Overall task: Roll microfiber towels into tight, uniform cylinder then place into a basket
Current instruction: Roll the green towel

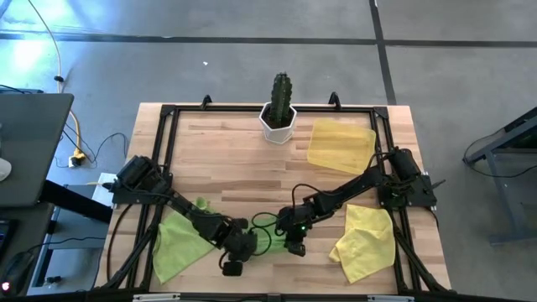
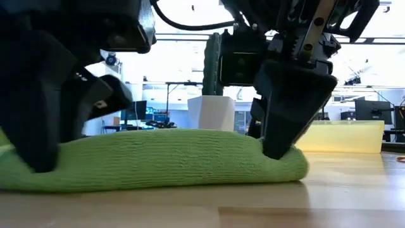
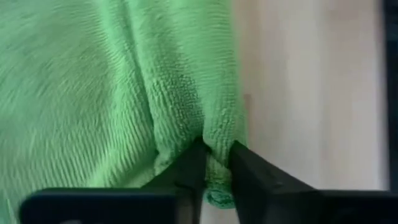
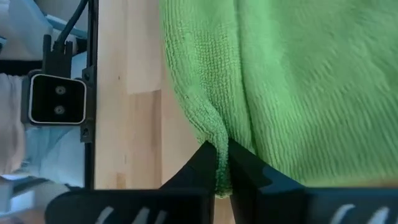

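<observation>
- Pinching opposite ends of a green towel (image 2: 164,158), left gripper (image 3: 217,158) and right gripper (image 4: 222,155) each clamp a fold.
- Towel lies on the table (image 1: 243,168), near its front edge.

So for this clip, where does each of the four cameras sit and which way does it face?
High: overhead, straight down on the table; both arms show.
Low: table height, level across; both grippers pinch a green towel.
Left wrist: past the left gripper, shut on the towel's fold.
Right wrist: past the right gripper, pinching the same towel's edge.
Shared: high and low both show the cactus pot and basket.
</observation>
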`<control>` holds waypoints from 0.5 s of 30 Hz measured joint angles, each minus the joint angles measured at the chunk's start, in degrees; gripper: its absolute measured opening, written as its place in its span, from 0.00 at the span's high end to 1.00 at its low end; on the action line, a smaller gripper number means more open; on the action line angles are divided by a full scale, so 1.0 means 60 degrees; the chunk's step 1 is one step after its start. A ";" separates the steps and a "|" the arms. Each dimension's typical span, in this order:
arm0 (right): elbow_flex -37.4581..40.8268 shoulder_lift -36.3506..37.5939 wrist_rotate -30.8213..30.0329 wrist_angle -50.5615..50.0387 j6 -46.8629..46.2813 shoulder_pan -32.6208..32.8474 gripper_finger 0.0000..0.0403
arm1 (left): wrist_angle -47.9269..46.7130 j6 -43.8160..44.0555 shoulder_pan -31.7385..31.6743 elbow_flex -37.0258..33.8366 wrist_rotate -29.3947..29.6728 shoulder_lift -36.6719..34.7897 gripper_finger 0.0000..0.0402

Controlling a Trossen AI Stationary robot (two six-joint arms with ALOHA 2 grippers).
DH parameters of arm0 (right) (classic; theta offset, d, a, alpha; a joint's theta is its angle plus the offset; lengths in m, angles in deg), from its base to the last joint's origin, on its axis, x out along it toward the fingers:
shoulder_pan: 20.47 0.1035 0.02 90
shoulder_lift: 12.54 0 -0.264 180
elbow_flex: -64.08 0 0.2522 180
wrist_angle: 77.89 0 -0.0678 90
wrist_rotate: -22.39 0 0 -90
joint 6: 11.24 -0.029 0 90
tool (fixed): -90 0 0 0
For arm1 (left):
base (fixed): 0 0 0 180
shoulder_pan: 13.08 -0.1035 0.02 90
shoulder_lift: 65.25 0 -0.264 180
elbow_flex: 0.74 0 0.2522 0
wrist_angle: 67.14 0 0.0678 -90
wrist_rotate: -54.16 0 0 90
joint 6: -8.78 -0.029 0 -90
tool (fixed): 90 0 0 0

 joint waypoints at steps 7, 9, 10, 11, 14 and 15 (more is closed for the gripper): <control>0.0000 0.0513 -0.1309 -0.0199 0.2087 0.0120 0.95 | 0.0517 -0.0033 -0.0353 -0.0053 -0.1585 0.0060 0.97; 0.0000 0.0856 -0.2160 -0.0329 0.3251 0.0328 0.95 | 0.0544 -0.0040 -0.0442 -0.0054 -0.1706 0.0065 0.97; 0.0000 0.1031 -0.2555 -0.0369 0.3916 0.0489 0.95 | 0.0578 -0.0039 -0.0487 -0.0057 -0.1856 0.0067 0.97; 0.0000 0.1203 -0.2920 -0.0403 0.4596 0.0677 0.95 | 0.0626 -0.0041 -0.0521 -0.0061 -0.2003 0.0067 0.97; 0.0000 0.1505 -0.3749 -0.0444 0.6396 0.1267 0.95 | 0.0868 -0.0139 -0.0578 -0.0061 -0.2362 0.0085 0.97; 0.0000 0.1528 -0.3922 -0.0426 0.6803 0.1442 0.95 | 0.0892 -0.0156 -0.0595 -0.0061 -0.2439 0.0089 0.97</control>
